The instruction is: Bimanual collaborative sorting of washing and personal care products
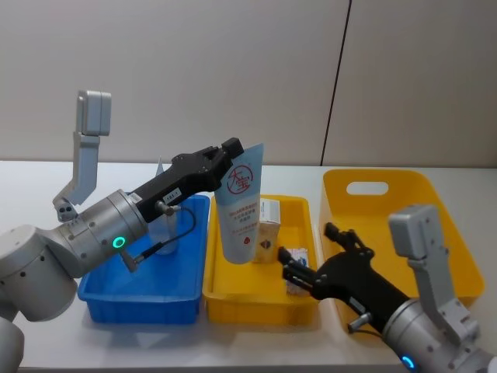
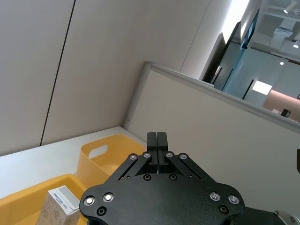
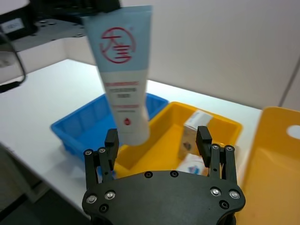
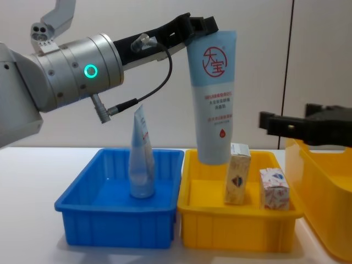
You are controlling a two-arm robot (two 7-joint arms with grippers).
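Before a plain beige wall, a white bench (image 1: pixel 23 183) carries the bins. The left tool (image 1: pixel 231 151) pinches the flat top end of a light-blue tube (image 1: pixel 242 206), which hangs below it over the yellow bin (image 1: pixel 256 307). The right tool (image 1: pixel 289 264), fingers spread, hovers to the right of the held tube, well above the patterned box (image 4: pixel 274 188) and the carton (image 4: pixel 237 173). A second tube (image 4: pixel 140 159) stands in the blue bin (image 1: pixel 140 307).

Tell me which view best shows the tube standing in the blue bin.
Chest view: the tube stands upright in the blue bin, unobstructed. In the head view the left arm hides most of it.
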